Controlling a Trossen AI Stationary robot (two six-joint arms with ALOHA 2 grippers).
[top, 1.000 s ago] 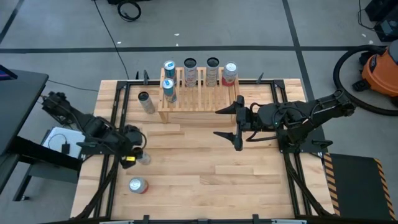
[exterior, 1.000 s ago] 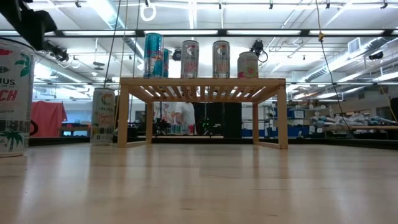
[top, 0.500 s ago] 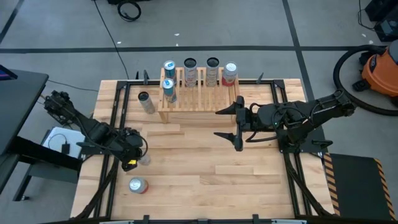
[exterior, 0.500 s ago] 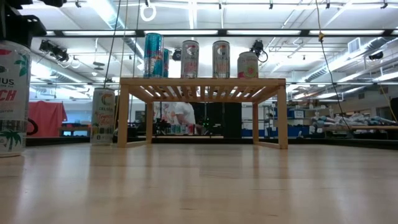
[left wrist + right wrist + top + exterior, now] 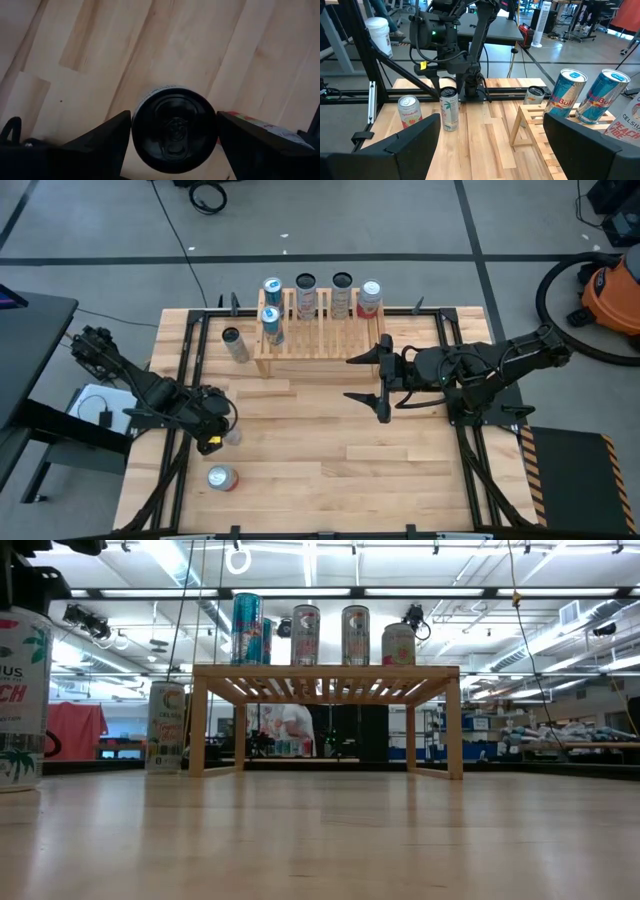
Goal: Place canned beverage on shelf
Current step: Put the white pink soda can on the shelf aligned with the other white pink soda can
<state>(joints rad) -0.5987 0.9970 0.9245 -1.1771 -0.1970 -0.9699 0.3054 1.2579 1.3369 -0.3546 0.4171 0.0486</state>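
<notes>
On the plank table [image 5: 330, 455], the left gripper [image 5: 222, 430] stands part-open around a black-topped can [image 5: 174, 129] at seven o'clock from the shelf [image 5: 310, 340]; the right gripper [image 5: 368, 376] hangs spread.

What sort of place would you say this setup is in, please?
Probably a robotics lab or workshop: a light plank worktable on a grey concrete floor, long ceiling strip lights, an orange shop vacuum, and cluttered workbenches behind.

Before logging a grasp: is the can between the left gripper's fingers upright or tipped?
Upright: the can shows its round top between the left gripper fingers.
</notes>
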